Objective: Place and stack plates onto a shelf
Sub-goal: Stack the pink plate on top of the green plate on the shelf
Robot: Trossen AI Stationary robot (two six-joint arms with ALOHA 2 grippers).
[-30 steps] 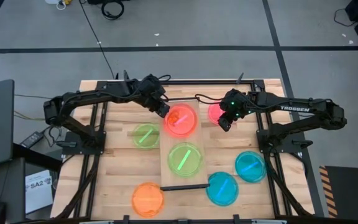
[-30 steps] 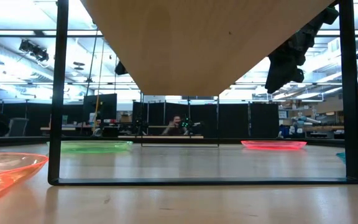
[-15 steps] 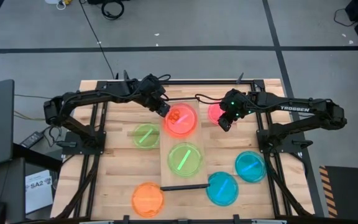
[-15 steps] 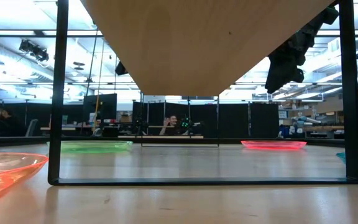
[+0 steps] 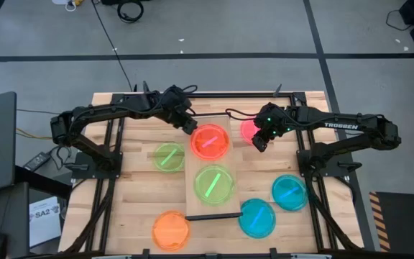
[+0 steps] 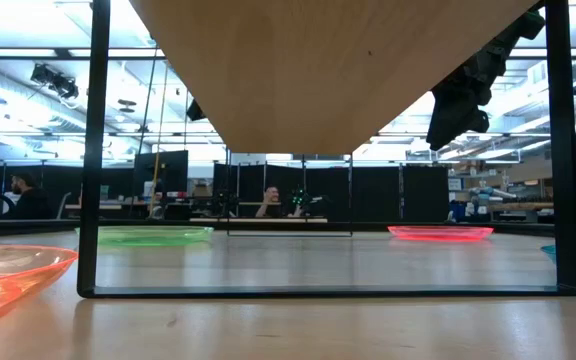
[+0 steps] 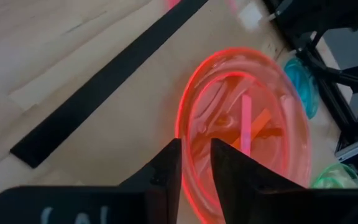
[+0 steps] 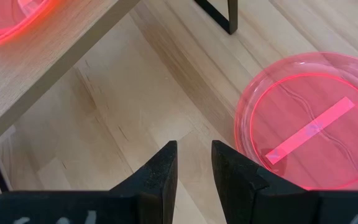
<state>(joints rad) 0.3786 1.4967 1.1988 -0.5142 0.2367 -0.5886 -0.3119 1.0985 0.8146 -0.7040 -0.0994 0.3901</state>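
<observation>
The shelf stands mid-table with a pink plate stacked on an orange one at its far end and a green plate nearer. My left gripper is open at the stack's far-left rim, with the pink plate's rim running in between its fingers. My right gripper hangs open over bare table, above and beside another pink plate. On the table lie a green plate, two cyan plates and an orange plate. My left gripper's fingers stand on either side of the pink plate's far-left rim, slanting down from the table's far left. I cannot tell whether either finger touches the rim. The plate lies flat on the orange plate on the shelf.
The shelf's dark end frame and legs stand on the table. The right arm hangs at the shelf's right. Black arm stands flank the table. People sit in the room beyond.
The pink plate on the shelf has settled flat onto the orange plate and now lies a little nearer the shelf's middle. Both arms have kept their places.
</observation>
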